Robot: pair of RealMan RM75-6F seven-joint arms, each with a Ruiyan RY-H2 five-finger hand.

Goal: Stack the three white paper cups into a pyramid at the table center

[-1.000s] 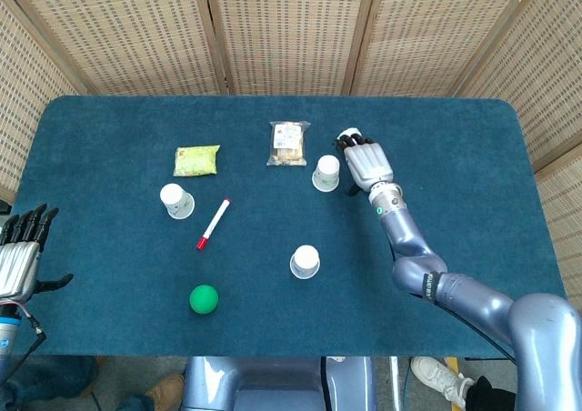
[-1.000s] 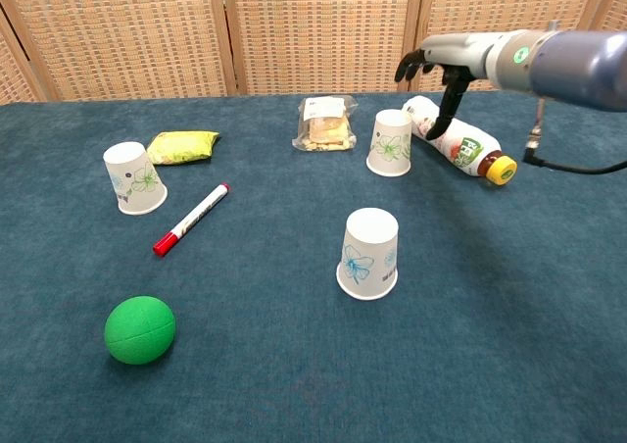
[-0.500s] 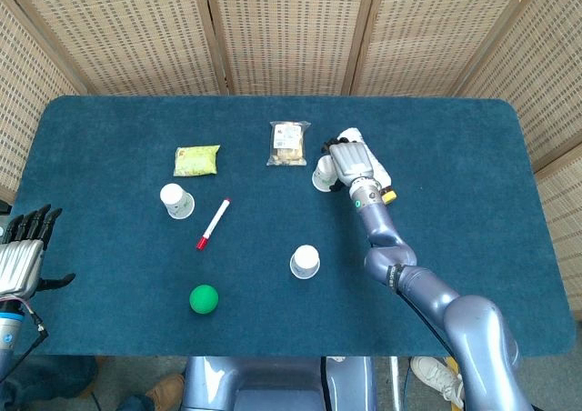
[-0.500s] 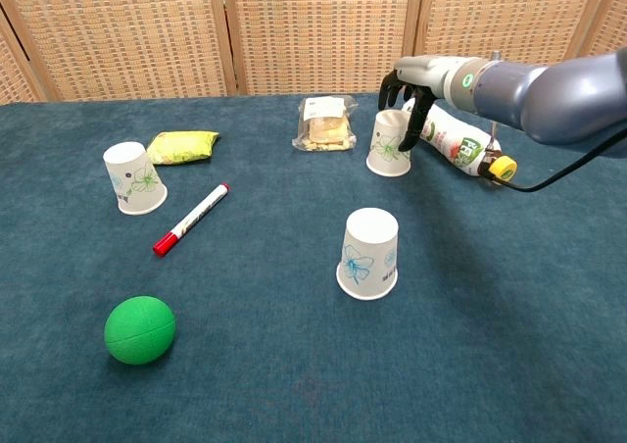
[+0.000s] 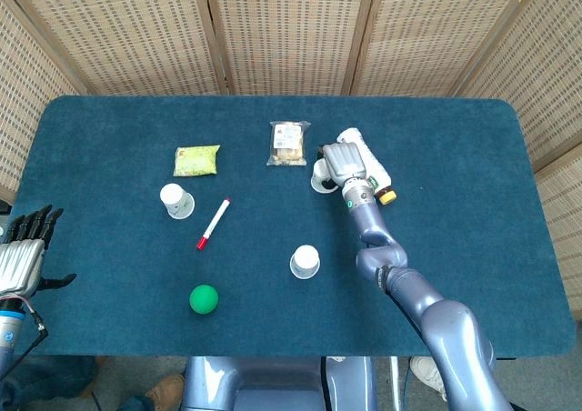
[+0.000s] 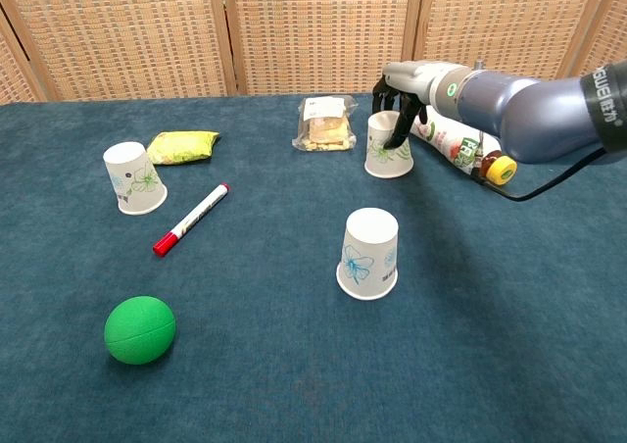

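Observation:
Three white paper cups stand upside down on the blue table. One is at the left [image 5: 176, 201] [image 6: 134, 177], one near the middle front [image 5: 305, 262] [image 6: 369, 253]. The third, far cup [image 5: 318, 178] [image 6: 387, 147] is half hidden in the head view under my right hand [image 5: 338, 163] [image 6: 402, 95]. That hand reaches over the cup's top, with fingers behind it and the thumb on its right side, gripping it. My left hand [image 5: 23, 256] hangs off the table's left front corner, fingers apart and holding nothing; the chest view does not show it.
A drink bottle [image 5: 367, 163] [image 6: 458, 147] lies just right of the far cup, under my right forearm. A snack bag [image 6: 326, 122] lies left of that cup. A yellow-green packet [image 6: 182, 146], a red marker [image 6: 190, 219] and a green ball [image 6: 140, 329] lie on the left half.
My right hand has swung left from above the bottle and come down over the far cup, its fingers now closing around it. The left hand and the other cups have stayed put.

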